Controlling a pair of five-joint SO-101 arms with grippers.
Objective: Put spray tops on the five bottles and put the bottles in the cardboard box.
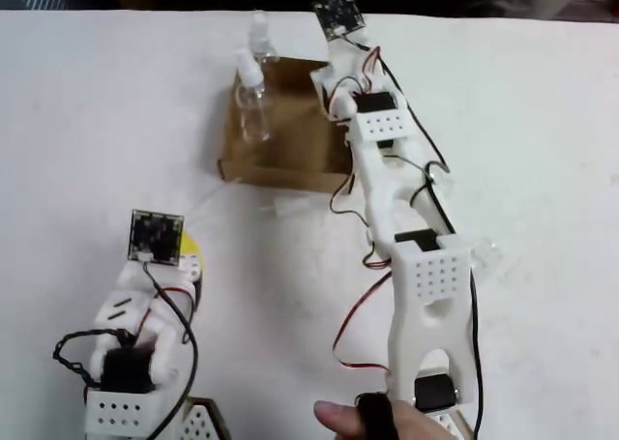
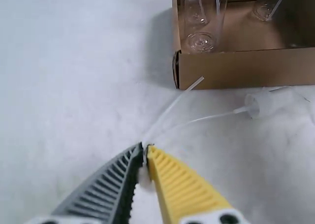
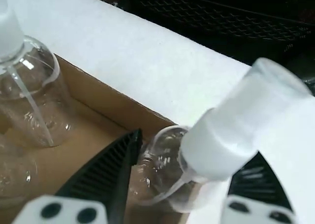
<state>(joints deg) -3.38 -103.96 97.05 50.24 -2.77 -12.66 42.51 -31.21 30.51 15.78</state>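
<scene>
High view, contents: first bottle [image 1: 254, 97] and second bottle [image 1: 261, 36], both topped, stood in the cardboard box [image 1: 276, 177].
High view, progress: judged about half done, with two bottles boxed and a third in the box corner.
Left wrist view, left gripper [image 2: 145, 149]: jaws pressed together low over the table; whether they nipped the dip tube [image 2: 177, 103] could not be told.
Left wrist view, outstanding: a loose spray top [image 2: 257, 106] lay just beside the box wall.
Right wrist view, right gripper [image 3: 189, 155]: open around the topped third bottle [image 3: 160, 177], tilted over the box corner.

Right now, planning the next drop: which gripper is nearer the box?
Right. The right gripper is open around a bottle at the box rim; the left gripper is apart from the box, over the table.
</scene>
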